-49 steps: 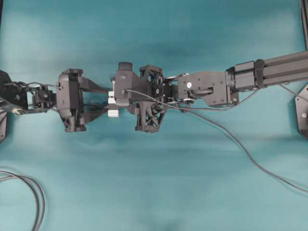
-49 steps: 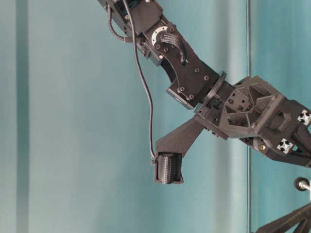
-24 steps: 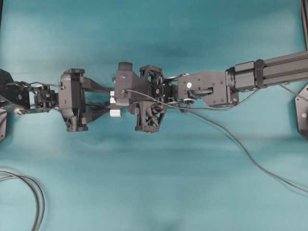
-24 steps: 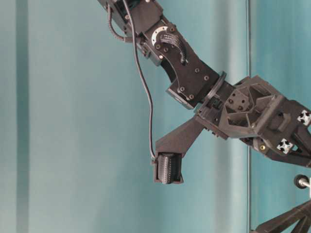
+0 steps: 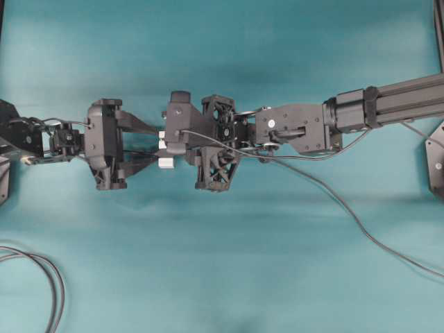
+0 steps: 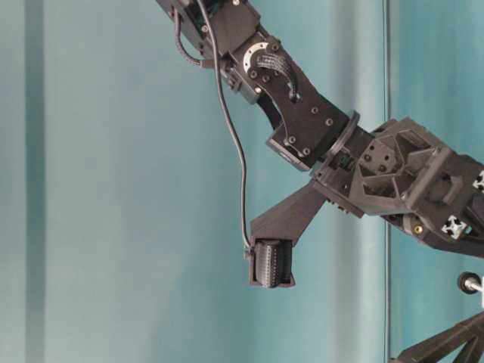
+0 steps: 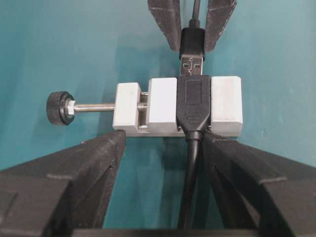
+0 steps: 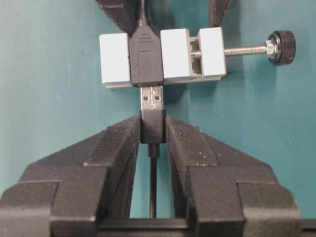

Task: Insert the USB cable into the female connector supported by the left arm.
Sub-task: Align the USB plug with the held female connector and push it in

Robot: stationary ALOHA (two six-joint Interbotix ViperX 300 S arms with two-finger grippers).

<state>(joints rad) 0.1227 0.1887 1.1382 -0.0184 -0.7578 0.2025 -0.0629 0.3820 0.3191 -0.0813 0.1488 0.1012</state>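
Observation:
The female connector [image 7: 193, 101] sits clamped in a white block [image 7: 226, 103] with a black-knobbed screw [image 7: 58, 108]. My left gripper [image 7: 164, 139] is shut on that block, one finger at each end of it. The right gripper [image 8: 153, 126] is shut on the dark plug of the USB cable [image 8: 152, 126]. The plug's silvery tip [image 8: 152, 98] lines up with the socket mouth and meets it, with nearly all its metal length still showing. From overhead both grippers meet at the block [image 5: 165, 163], and the cable [image 5: 347, 208] trails off to the right.
A looped pair of black cables [image 5: 52, 284] lies at the lower left of the teal table. The right arm's ribbed forearm [image 5: 395, 100] reaches in from the right. In the table-level view its wrist camera [image 6: 272, 263] hangs low, and the screw knob [image 6: 469, 283] shows at the right edge.
The right arm has dipped a little. The left gripper has shifted slightly right with the block.

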